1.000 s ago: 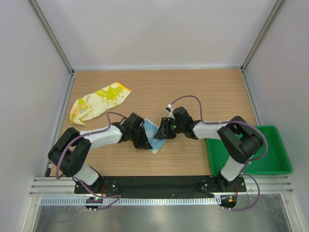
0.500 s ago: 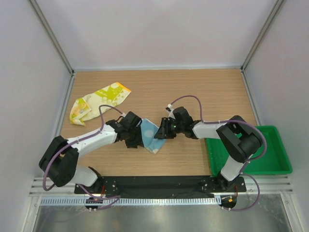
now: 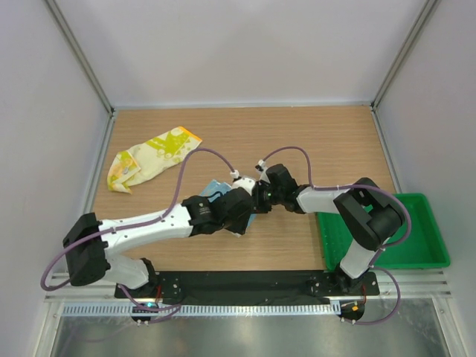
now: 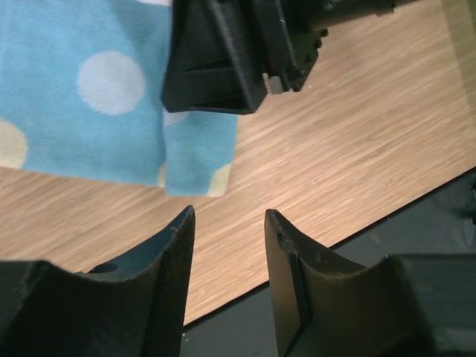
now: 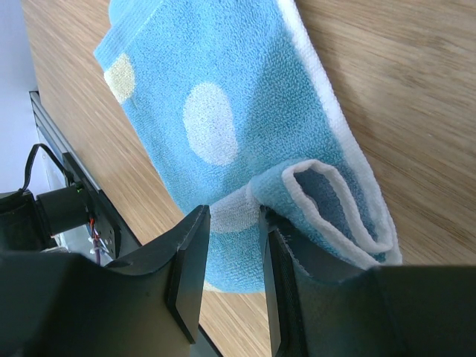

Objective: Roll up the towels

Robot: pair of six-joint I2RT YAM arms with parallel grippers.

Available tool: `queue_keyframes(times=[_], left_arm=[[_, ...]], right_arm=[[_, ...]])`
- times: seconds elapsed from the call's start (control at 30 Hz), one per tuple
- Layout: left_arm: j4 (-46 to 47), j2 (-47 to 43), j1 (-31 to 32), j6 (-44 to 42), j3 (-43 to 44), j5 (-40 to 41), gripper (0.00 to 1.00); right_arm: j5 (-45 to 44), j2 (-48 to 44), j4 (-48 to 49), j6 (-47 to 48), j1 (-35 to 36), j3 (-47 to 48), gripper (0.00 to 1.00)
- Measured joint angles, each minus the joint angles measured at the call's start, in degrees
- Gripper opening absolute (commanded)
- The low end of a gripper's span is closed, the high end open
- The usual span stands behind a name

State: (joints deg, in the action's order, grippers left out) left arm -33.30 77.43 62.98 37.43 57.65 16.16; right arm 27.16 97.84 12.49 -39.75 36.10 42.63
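Observation:
The light blue polka-dot towel [image 3: 214, 187] lies flat at the table's middle, mostly covered by my arms. My left gripper [image 3: 242, 212] is open and empty. In the left wrist view [image 4: 227, 216] its fingers frame bare wood just past the blue towel's [image 4: 89, 111] near edge. My right gripper [image 3: 255, 199] rests on the towel's right edge. In the right wrist view [image 5: 234, 212] its jaws stand a little apart over the blue towel [image 5: 216, 111], and a folded loop of cloth [image 5: 335, 201] drapes against the right finger. The yellow towel [image 3: 152, 156] lies crumpled at the far left.
A green tray [image 3: 435, 256] stands at the near right beside the right arm's base. The right gripper's black body [image 4: 223, 52] sits close below the left gripper. The black base plate [image 3: 245, 282] runs along the table's near edge.
My left arm has lifted and turned, and its gripper still sits by the right gripper. The right arm has stayed put.

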Motion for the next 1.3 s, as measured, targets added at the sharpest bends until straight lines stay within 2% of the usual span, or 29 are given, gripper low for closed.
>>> queue_keyframes(times=[0.3,0.57,0.73,0.9,1.0,1.13,1.3], left_arm=[[5.53,9.31,1.42,-6.21,-0.02,0.2,0.43],[8.28,14.82,1.42,-8.17,-0.98,0.11,0.43],[9.35,16.48,1.42,-8.07,-2.69,0.37,0.45],[11.47,16.48,1.42,-7.89,-4.22,0.7,0.52],[12.48,16.48,1.51,-7.91,-4.83,0.87,0.52],[13.44,16.48,1.51,-7.93,-5.49,1.14,0.49],[14.01,16.41,1.51,-8.17,-6.23,2.21,0.28]], right_arm=[[-0.33,-0.76,-1.68,0.11,0.0,0.22,0.4],[-0.46,-0.85,-3.06,0.39,0.0,0.85,0.4],[-0.44,-0.85,-3.82,0.44,0.0,1.14,0.4],[-0.44,-0.85,-4.44,0.63,0.02,1.4,0.4],[-0.46,-0.85,-5.03,0.94,0.07,1.77,0.4],[-0.55,-0.85,-6.08,1.79,0.07,2.32,0.4],[-0.94,-0.85,-7.58,2.78,0.04,3.17,0.4]])
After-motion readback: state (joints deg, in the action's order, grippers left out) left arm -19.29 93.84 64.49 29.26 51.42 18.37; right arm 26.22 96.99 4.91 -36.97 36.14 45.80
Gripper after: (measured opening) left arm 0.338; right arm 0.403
